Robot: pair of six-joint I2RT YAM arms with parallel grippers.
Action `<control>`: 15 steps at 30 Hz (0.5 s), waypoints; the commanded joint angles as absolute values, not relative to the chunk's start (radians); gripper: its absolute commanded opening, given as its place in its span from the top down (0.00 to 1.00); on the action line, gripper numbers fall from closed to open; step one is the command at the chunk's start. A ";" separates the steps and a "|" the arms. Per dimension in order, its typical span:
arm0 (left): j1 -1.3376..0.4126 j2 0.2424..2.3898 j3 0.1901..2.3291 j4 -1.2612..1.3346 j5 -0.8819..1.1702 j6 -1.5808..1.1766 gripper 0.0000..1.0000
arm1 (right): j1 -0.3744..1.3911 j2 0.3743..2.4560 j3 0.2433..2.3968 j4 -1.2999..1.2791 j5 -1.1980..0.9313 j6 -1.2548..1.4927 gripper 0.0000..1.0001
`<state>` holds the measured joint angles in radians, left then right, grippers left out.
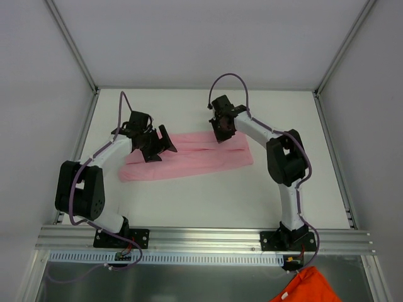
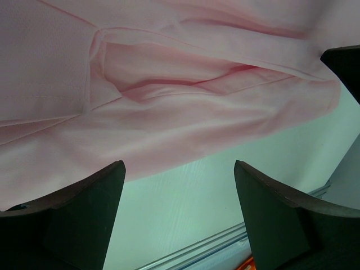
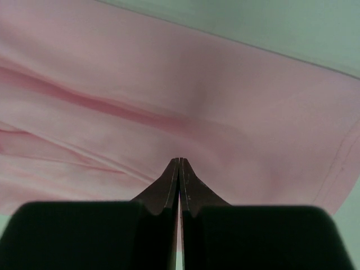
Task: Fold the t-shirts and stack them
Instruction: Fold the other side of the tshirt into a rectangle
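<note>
Left hand [image 1: 162, 146] hangs with its fingers spread apart and nothing between them, above the left part of the pink t-shirt [image 1: 189, 160]. The t-shirt lies folded into a long band across the middle of the white surface [image 1: 208, 201]. In the left wrist view its near edge runs just above the two dark fingertips [image 2: 107, 180]. Right hand [image 1: 221, 133] sits at the band's upper edge, right of centre, fingers pressed together; whether fabric is pinched there cannot be told. An orange cloth [image 1: 308, 286] shows at the lower right corner.
</note>
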<state>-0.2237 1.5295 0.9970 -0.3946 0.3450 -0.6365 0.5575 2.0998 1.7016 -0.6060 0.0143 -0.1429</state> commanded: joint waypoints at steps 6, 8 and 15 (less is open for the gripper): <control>-0.229 1.545 1.014 -0.457 0.288 -0.577 0.20 | 0.531 2.123 1.747 -0.614 0.078 -0.169 0.99; -0.229 1.540 1.008 -0.475 0.278 -0.565 0.20 | 0.529 2.108 1.730 -0.611 0.119 -0.178 0.99; -0.229 1.523 0.996 -0.500 0.264 -0.548 0.20 | 0.514 2.083 1.709 -0.577 0.290 -0.236 0.99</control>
<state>-0.2230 1.5410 1.0012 -0.4698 0.2787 -0.5800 0.5255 2.1380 1.7039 -0.6025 0.1833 -0.1982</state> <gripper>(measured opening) 0.798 0.015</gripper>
